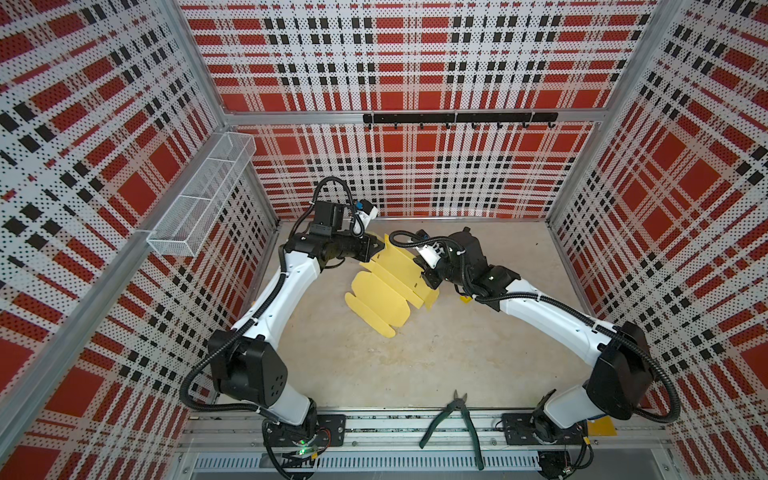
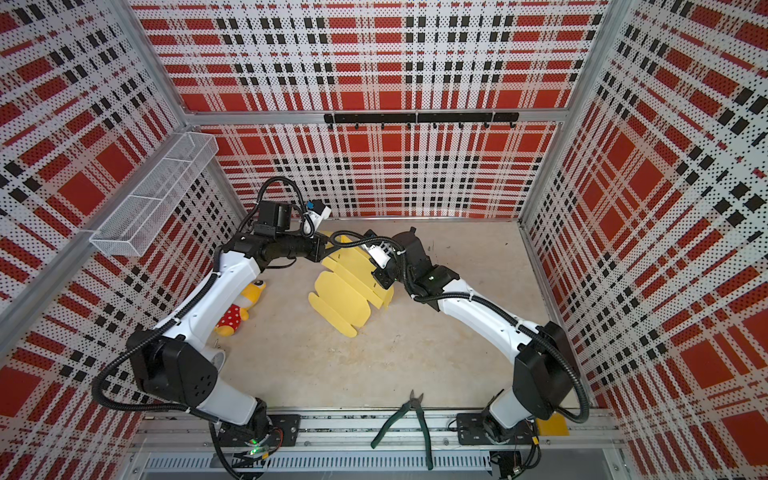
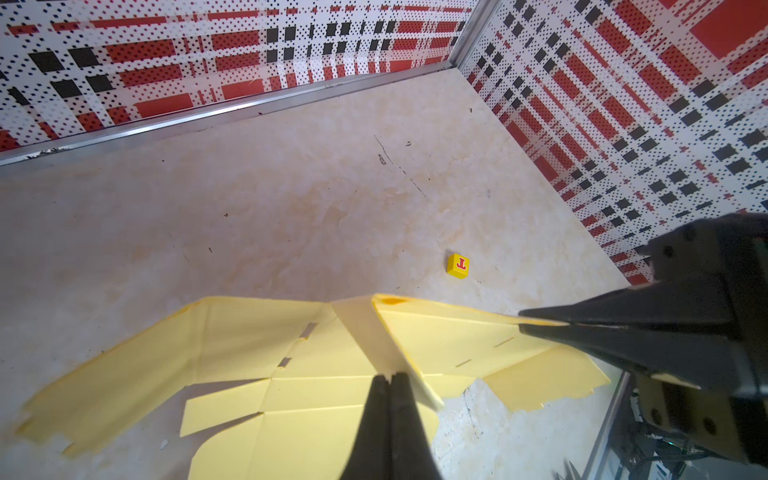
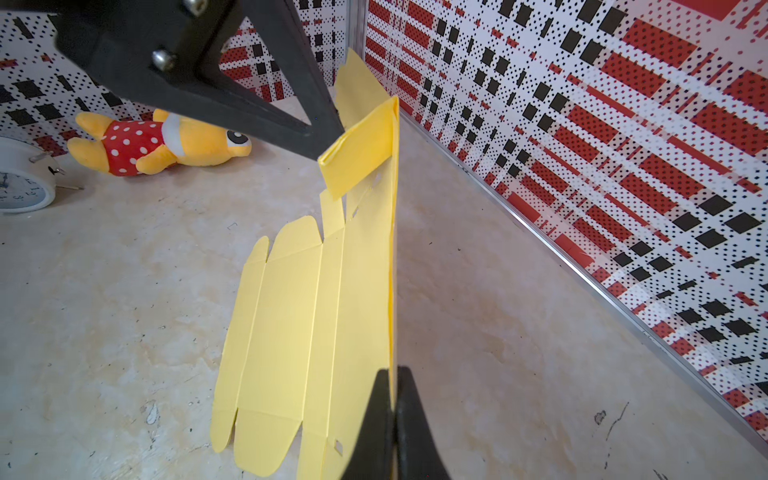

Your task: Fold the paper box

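The paper box point(image 1: 386, 291) point(image 2: 343, 297) is a pale yellow die-cut sheet, held up above the table by both grippers. My left gripper point(image 3: 390, 376) point(image 1: 379, 246) is shut on a folded-over flap at the sheet's far left corner. My right gripper point(image 4: 392, 370) point(image 1: 428, 284) is shut on the raised long edge of the paper box point(image 4: 299, 332), which stands upright from the fingers. The near panels and rounded tabs of the paper box point(image 3: 266, 399) hang above the table. In the right wrist view, the left gripper's fingers point(image 4: 320, 137) pinch the doubled flap.
A small yellow cube with a red mark point(image 3: 458, 265) lies near the right arm. A yellow plush toy point(image 2: 241, 307) and a white alarm clock point(image 4: 20, 183) sit by the left arm. Green pliers point(image 1: 453, 424) lie at the front rail. A wire basket point(image 1: 199, 195) hangs on the left wall.
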Controlling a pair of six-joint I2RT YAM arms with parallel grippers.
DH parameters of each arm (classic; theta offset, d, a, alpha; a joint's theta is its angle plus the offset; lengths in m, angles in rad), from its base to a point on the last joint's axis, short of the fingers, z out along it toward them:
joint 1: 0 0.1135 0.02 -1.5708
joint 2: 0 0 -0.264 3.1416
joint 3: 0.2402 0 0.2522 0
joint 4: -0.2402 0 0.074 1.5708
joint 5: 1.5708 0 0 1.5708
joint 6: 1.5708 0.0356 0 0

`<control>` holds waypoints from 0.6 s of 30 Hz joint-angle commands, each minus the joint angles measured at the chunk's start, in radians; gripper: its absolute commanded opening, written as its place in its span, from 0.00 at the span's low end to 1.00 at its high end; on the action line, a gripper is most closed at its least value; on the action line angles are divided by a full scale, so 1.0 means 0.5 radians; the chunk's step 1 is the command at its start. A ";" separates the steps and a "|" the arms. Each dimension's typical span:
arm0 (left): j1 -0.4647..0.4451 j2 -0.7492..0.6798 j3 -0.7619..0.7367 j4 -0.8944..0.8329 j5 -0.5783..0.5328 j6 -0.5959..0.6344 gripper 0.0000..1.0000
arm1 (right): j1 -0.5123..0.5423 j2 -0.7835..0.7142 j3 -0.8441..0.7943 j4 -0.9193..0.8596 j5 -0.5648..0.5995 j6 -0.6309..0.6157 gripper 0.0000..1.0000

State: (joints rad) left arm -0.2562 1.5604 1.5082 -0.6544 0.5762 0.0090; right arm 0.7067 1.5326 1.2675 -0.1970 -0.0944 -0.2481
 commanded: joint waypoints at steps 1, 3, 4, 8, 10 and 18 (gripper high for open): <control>-0.031 -0.045 -0.007 0.089 0.062 -0.058 0.00 | 0.034 -0.009 0.016 0.158 -0.093 -0.008 0.00; -0.041 -0.041 -0.004 0.099 0.060 -0.075 0.00 | 0.035 -0.002 0.016 0.167 -0.103 0.002 0.00; -0.046 -0.042 0.002 0.100 0.076 -0.073 0.00 | 0.035 0.005 0.029 0.143 -0.110 0.001 0.00; -0.055 -0.049 -0.023 0.147 0.123 -0.119 0.00 | 0.047 0.015 0.028 0.153 -0.117 -0.008 0.00; -0.053 -0.047 -0.034 0.161 0.107 -0.128 0.00 | 0.048 0.015 0.015 0.181 -0.121 0.011 0.00; -0.032 -0.064 -0.064 0.188 0.072 -0.140 0.00 | 0.035 -0.027 -0.034 0.170 -0.092 0.005 0.00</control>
State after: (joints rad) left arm -0.2695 1.5600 1.4891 -0.5999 0.6041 -0.0422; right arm 0.7120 1.5326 1.2598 -0.1753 -0.1020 -0.2417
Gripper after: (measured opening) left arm 0.043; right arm 0.054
